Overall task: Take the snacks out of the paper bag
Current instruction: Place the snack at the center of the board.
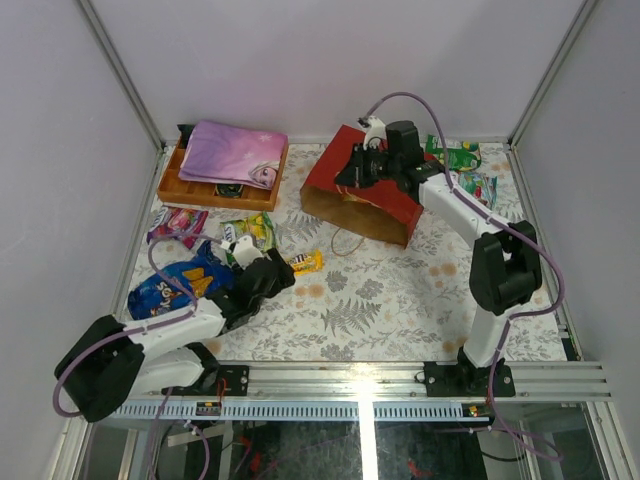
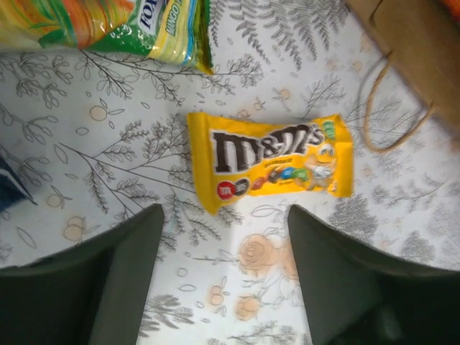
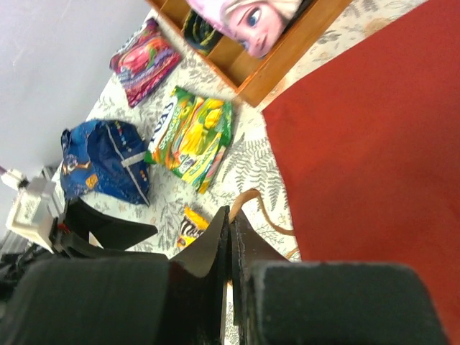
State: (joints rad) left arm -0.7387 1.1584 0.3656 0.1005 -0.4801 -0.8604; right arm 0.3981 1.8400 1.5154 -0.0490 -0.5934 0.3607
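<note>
M&M's packet (image 2: 269,159) is set out; left gripper (image 2: 224,215) is spread, right gripper (image 3: 230,215) squeezed together; the paper bag (image 1: 350,215) is maybe searched next.

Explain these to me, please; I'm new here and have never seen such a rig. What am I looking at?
Two robot arms stand at a table. One picture looks down from above; the other two come from cameras on the wrists. The left gripper is open, holding nothing, above a yellow M&M's packet. The right gripper is shut at the red paper bag, near its cord handle; whether it pinches anything I cannot tell. A blue Doritos bag, other snack packets and a wooden tray with a pink cloth also lie there.
</note>
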